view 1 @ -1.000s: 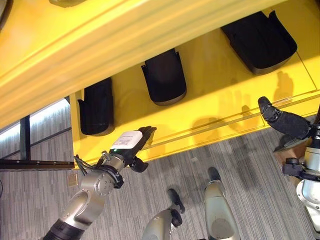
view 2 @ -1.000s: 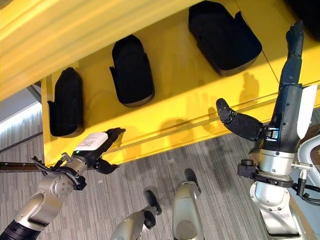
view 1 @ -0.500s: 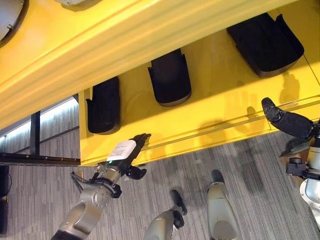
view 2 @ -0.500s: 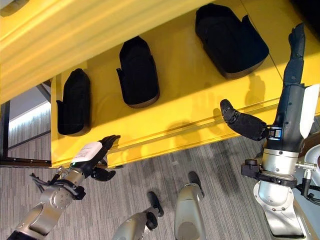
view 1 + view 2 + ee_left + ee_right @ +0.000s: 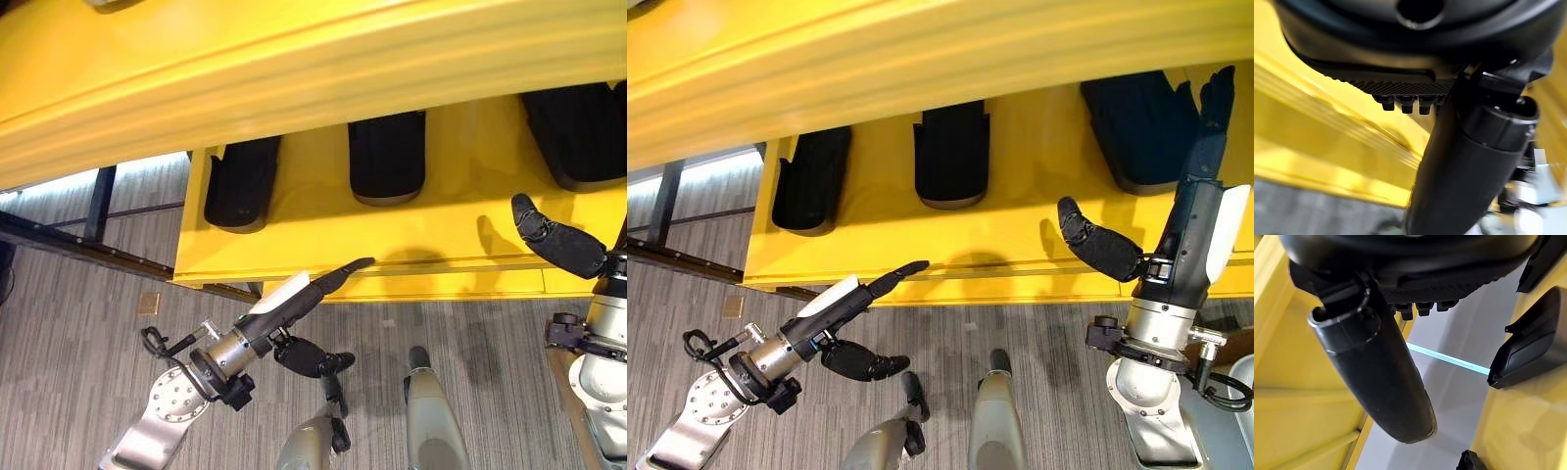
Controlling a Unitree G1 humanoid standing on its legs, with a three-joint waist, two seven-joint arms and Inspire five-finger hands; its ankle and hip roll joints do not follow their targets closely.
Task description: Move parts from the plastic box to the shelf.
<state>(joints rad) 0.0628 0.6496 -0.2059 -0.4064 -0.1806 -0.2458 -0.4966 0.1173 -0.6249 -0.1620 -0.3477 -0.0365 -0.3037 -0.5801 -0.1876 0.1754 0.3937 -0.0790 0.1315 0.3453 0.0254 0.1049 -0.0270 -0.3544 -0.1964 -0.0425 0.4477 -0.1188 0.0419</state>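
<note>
Left hand: fingers straight, empty, now reaching toward the shelf lip, likely done placing.
Right hand: fingers extended upward, thumb spread, empty, position slightly changed.
Parts: three dark pieces lying side by side on the yellow shelf, none moved; camera shifted.

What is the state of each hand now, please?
Left hand: open, fingers straight, holding nothing.
Right hand: open, fingers straight, holding nothing.

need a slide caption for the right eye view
Both hands, left and right, open and empty before a yellow shelf holding three black parts.
</note>
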